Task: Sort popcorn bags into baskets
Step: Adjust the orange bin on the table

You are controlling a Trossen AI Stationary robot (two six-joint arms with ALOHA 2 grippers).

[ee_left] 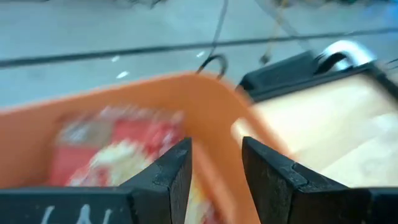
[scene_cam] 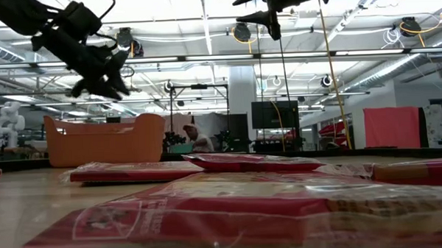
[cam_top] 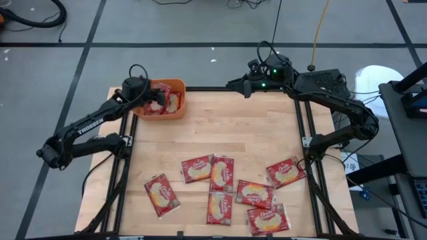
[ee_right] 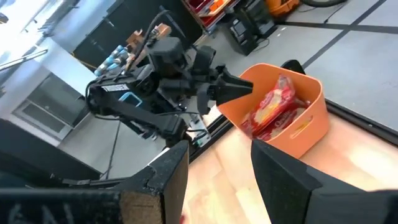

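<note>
The orange basket (cam_top: 176, 111) stands at the table's far left with red popcorn bags (ee_right: 273, 109) lying inside it. My left gripper (ee_left: 216, 168) hovers above the basket, slanting down, open, with nothing between its fingers; it also shows in the high view (cam_top: 157, 93). Several more popcorn bags (cam_top: 222, 174) lie flat on the near half of the table. My right gripper (ee_right: 219, 162) is raised high over the table's far edge (cam_top: 235, 85), open and holding nothing.
The loose bags spread from one at the near left (cam_top: 161, 195) to one at the near right (cam_top: 285, 172), some overlapping. Bare wood (cam_top: 240, 127) lies between them and the basket. Black frame rails (cam_top: 308, 133) run along the table's sides.
</note>
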